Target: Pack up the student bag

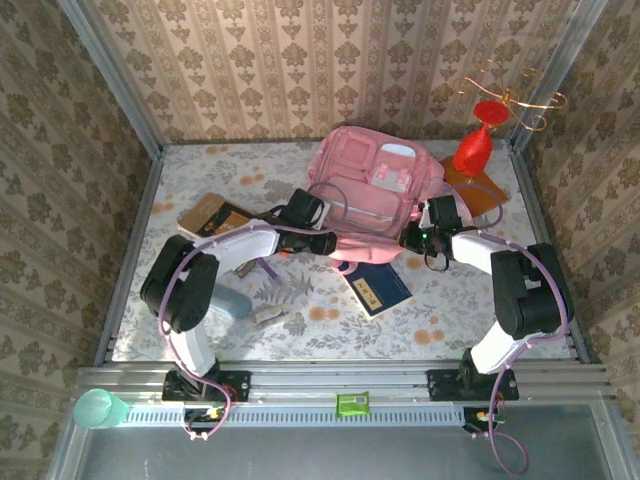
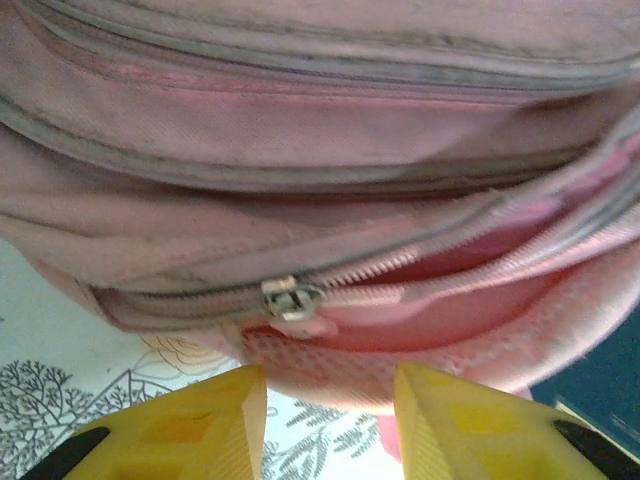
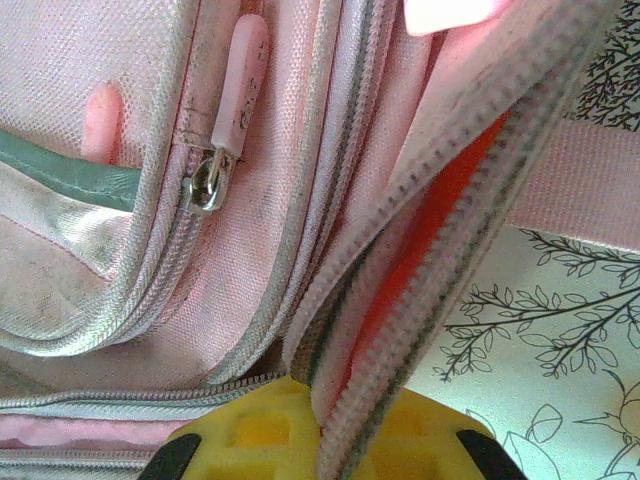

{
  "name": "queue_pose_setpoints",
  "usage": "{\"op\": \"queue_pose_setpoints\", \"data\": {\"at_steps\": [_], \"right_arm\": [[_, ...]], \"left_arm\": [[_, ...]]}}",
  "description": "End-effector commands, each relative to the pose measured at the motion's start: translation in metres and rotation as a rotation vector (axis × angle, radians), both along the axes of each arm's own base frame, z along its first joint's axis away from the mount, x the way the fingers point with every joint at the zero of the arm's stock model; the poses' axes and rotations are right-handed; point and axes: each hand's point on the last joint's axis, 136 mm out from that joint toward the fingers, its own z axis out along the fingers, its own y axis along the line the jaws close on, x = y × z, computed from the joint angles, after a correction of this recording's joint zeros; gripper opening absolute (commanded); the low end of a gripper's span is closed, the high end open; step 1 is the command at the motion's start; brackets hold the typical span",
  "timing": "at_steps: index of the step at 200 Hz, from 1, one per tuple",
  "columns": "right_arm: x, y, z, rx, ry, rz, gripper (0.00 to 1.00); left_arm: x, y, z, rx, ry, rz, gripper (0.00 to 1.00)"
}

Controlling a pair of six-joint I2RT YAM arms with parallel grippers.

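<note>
The student bag lies at the back middle of the table, pink, its front pocket flap open. My left gripper sits at the bag's near edge. In the left wrist view its yellow fingers stand apart with nothing between them, and a metal zip slider on a partly opened zip lies just beyond them. My right gripper is at the bag's near right corner. In the right wrist view it is shut on the bag's zip-edged flap, which shows red lining. A pink zip pull hangs on another pocket.
A dark blue book lies in front of the bag. A brown notebook lies at the left, and a small item sits near the front. A red vase stands at the back right. A green cup is on the rail.
</note>
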Motion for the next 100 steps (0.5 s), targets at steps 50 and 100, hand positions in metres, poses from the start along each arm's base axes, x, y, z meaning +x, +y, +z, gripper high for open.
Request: {"op": "queue_pose_setpoints", "data": {"at_steps": [50,100], "right_arm": [[0.008,-0.005,-0.004,-0.006,-0.02,-0.015,0.0],[0.007,-0.005,-0.01,-0.006,-0.008,-0.014,0.0]], "left_arm": [[0.026,0.001,-0.012,0.103,-0.037,0.022,0.38],[0.037,0.008,-0.015,0.191,-0.075,0.06,0.47]]}}
